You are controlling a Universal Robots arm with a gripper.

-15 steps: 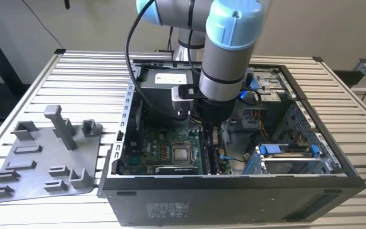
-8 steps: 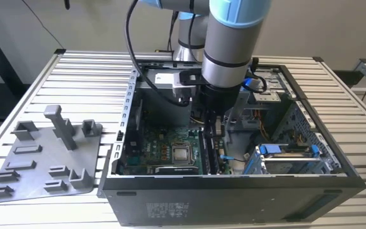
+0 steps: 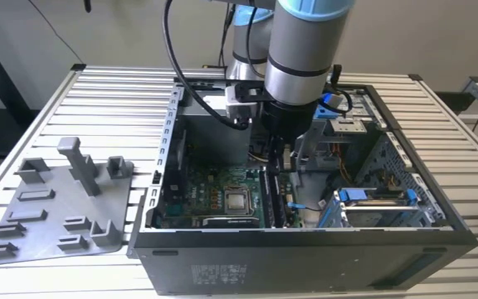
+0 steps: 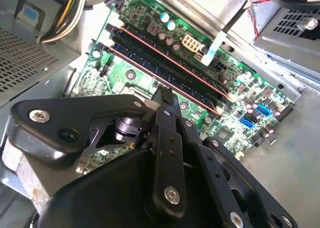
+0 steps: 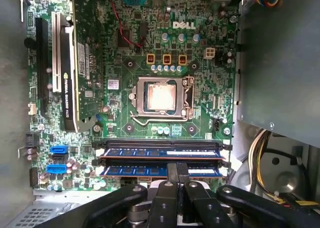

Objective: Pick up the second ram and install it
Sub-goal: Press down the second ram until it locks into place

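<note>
A: Arm's down inside the PC case (image 3: 305, 249), gripper (image 5: 177, 180) right over the motherboard (image 5: 150, 47). Where's the second ram?

B: In the first wrist view, 2 sticks sit beside the CPU socket (image 5: 161, 97). The second ram (image 5: 160, 171) is the one farther from the socket, directly under the fingertips (image 5: 177, 170).

A: Jaws?

B: Clenched together, pressing at the stick's middle, not gripping it. Its long axis runs crosswise to the fingers, parallel to the first stick (image 5: 160, 151).

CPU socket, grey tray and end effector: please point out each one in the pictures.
CPU socket (image 5: 161, 97), first wrist view, on its metal middle.
Tray (image 3: 56, 215), exterior view, on its flat base.
End effector (image 5: 177, 175), first wrist view, at its fingertips.
</note>
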